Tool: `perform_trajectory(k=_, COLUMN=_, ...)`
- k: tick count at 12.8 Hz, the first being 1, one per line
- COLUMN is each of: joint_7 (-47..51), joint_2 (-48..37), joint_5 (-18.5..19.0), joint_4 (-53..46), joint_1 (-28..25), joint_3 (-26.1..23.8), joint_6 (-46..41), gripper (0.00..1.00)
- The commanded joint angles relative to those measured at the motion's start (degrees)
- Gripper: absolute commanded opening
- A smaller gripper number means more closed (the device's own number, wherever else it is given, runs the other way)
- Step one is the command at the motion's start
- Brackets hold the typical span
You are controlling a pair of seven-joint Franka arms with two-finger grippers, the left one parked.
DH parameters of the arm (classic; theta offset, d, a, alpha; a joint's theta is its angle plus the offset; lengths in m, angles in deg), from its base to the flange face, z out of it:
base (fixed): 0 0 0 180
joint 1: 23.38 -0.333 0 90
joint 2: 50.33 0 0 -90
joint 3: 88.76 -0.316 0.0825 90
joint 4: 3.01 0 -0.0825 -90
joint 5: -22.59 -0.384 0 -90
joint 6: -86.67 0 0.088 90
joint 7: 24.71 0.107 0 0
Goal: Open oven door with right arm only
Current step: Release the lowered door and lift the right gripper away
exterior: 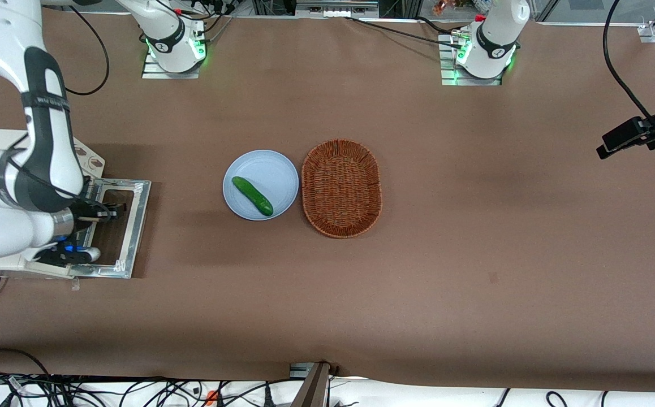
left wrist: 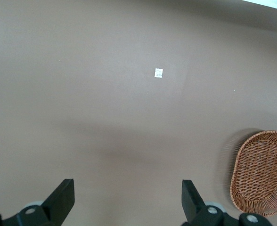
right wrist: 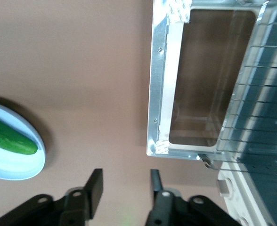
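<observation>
- Oven door lies folded down flat, level with the table, at the working arm's end; its silver frame surrounds a see-through window.
- In the right wrist view the door hangs open off the cream-white oven, whose wire rack shows inside.
- The right arm bends over the oven, its tool above the opened door, near the window.
- From the wrist, the tool has its fingers parted with nothing between them.
- A cucumber lies on a pale blue plate mid-table, just beside a wicker basket.
</observation>
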Motion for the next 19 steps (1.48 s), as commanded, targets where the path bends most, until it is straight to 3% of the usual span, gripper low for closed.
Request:
perform_trajectory(k=1, joint_7=-1.9, joint_2=-5.3, joint_5=1.0, joint_4=1.7, joint_1=-0.2, joint_3=0.0, joint_6=-2.2, gripper=1.00)
perform_trajectory(k=14, joint_7=-2.0, joint_2=-26.4, joint_5=1.4, joint_4=4.1, joint_1=0.0, joint_3=0.8, joint_6=-12.6, gripper=1.00)
perform_trajectory(k=19, joint_7=-2.0, joint_2=-29.1, joint_5=2.3, joint_4=4.3, joint_1=0.4, joint_3=0.8, joint_6=-12.4, gripper=1.00)
